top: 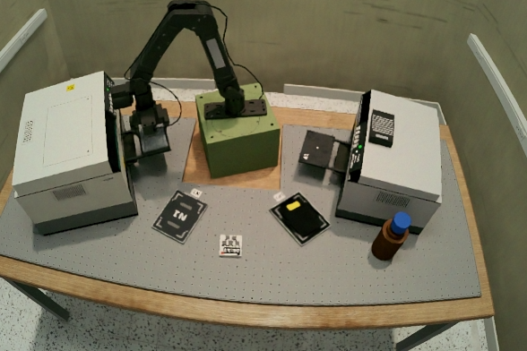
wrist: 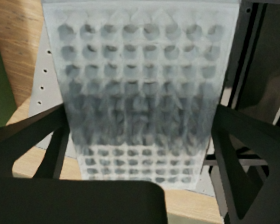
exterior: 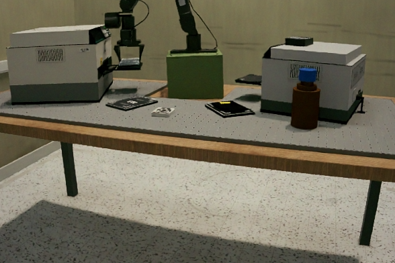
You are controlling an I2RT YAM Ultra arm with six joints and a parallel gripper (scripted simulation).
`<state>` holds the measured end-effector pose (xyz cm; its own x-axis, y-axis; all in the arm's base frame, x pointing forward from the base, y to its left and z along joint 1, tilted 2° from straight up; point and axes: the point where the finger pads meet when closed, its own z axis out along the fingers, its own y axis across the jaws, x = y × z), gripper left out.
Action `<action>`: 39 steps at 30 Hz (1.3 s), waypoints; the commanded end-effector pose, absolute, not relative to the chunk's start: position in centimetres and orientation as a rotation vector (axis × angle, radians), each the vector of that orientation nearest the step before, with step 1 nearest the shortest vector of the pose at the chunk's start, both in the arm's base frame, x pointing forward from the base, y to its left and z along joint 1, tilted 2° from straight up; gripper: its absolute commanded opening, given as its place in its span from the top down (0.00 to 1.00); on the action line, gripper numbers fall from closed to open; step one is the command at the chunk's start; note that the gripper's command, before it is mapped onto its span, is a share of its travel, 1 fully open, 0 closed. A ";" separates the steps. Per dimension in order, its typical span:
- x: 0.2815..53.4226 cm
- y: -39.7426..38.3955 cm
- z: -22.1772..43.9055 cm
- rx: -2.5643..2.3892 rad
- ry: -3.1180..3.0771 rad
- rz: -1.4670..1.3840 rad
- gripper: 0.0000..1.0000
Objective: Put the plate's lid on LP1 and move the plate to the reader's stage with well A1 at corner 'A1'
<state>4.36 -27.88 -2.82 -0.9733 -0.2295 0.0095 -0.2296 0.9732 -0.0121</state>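
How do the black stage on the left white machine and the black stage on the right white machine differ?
Left stage lies under the clear well plate; right stage carries nothing, showing a white dot. The gripper, shut on the plate, hangs over the left stage; nothing hangs over the right one. Both are flat, black, and jut toward the green pedestal.

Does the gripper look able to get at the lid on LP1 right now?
Probably not yet: the gripper is shut on the plate at the reader. The lid itself lies uncovered.
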 end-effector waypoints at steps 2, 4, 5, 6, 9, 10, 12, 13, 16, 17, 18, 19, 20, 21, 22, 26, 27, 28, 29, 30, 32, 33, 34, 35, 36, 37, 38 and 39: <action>4.7 -27.8 -1.8 0.368 -3.130 0.053 0.14; 4.7 -27.8 -2.0 0.368 -3.131 0.058 0.14; 4.7 -28.1 -1.9 0.367 -3.131 0.071 0.14; 4.8 -28.6 -1.7 0.367 -3.131 0.093 0.14; 4.8 -28.9 -1.7 0.367 -3.131 0.109 0.14; 4.8 -28.7 -1.9 0.366 -3.131 0.100 0.14; 4.7 -28.4 -2.1 0.366 -3.131 0.092 0.14; 4.7 -28.2 -2.3 0.365 -3.131 0.084 0.14; 4.8 -28.7 -2.1 0.364 -3.131 0.101 0.14; 4.8 -28.7 -2.1 0.364 -3.131 0.101 0.14; 4.8 -28.7 -2.1 0.364 -3.131 0.101 0.14; 4.8 -28.6 -2.2 0.364 -3.131 0.097 0.14; 4.7 -28.5 -2.3 0.364 -3.131 0.093 0.14; 4.7 -28.2 -2.6 0.363 -3.131 0.080 0.14; 4.7 -28.1 -2.8 0.363 -3.131 0.070 0.14; 4.6 -28.1 -3.4 0.362 -3.131 0.050 0.14; 4.6 -27.9 -3.5 0.361 -3.131 0.046 0.14; 4.6 -27.9 -3.4 0.361 -3.131 0.055 0.14; 4.6 -28.1 -3.2 0.361 -3.131 0.056 0.14; 4.6 -28.2 -3.1 0.363 -3.122 0.060 0.14; 4.6 -28.2 -3.1 0.362 -3.122 0.060 0.14; 4.6 -28.2 -3.1 0.362 -3.122 0.060 0.14; 4.6 -28.2 -3.1 0.362 -3.122 0.060 0.14; 4.6 -28.2 -3.1 0.362 -3.122 0.060 0.14; 4.6 -28.2 -3.1 0.362 -3.122 0.060 0.14; 4.6 -28.2 -3.1 0.362 -3.123 0.060 0.14; 4.6 -28.2 -3.1 0.362 -3.123 0.060 0.14; 4.6 -28.2 -3.2 0.362 -3.123 0.060 0.14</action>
<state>4.38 -27.97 -3.35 -0.9733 -0.2294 0.0106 -0.2296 0.9729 -0.0272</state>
